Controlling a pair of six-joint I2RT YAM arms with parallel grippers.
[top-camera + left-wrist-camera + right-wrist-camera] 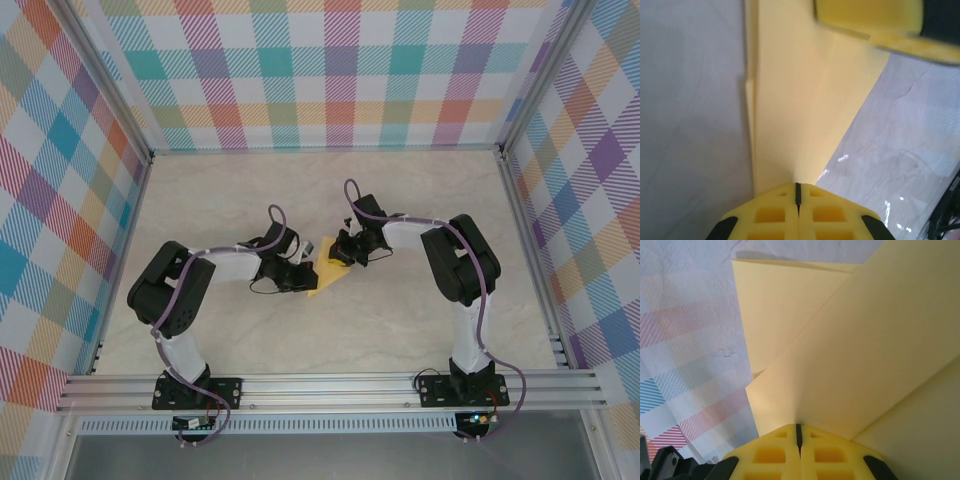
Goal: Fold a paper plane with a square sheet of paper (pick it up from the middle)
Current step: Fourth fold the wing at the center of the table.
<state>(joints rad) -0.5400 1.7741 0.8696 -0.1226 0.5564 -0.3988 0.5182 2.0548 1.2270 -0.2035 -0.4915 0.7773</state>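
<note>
Left wrist: claw (798, 189) on yel. paper (800, 100)

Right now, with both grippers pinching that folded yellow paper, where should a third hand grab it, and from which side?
Probably the free near edge of the folded paper, from the arm-base side: the left gripper and right gripper are shut on its opposite ends, leaving that stretch open. Thin and layered, it needs an edge-on pinch.

Robot lab test cell, not a home or shop: plaid-printed wall panels (320, 70) on three sides, aluminium extrusion frame (330, 385), pale marble-look worktop (400, 330), left arm (180, 295) and right arm (460, 260) bolted at its near edge.
</note>
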